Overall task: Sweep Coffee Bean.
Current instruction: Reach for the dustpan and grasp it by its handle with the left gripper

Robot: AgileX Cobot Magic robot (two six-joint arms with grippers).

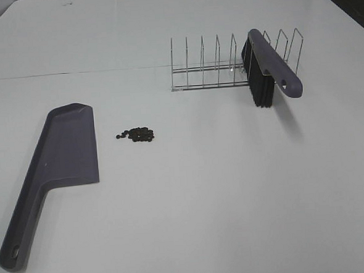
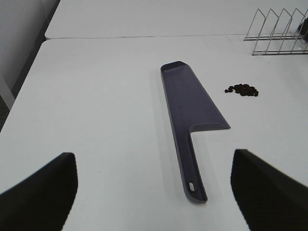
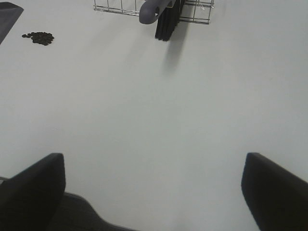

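A small heap of dark coffee beans (image 1: 136, 134) lies on the white table, just right of the grey-purple dustpan (image 1: 54, 169), which lies flat with its handle toward the near left. The beans also show in the left wrist view (image 2: 242, 89) and the right wrist view (image 3: 38, 37). The brush (image 1: 267, 66), grey-purple handle and black bristles, rests in the wire rack (image 1: 221, 66) at the back right. My left gripper (image 2: 154, 190) is open and empty, short of the dustpan's handle (image 2: 192, 180). My right gripper (image 3: 154, 192) is open and empty, well short of the brush (image 3: 161, 14). Neither gripper shows in the high view.
The table (image 1: 210, 196) is white and has a seam running across the back. The wire rack stands upright with several dividers. The table's left edge shows in the left wrist view (image 2: 29, 72).
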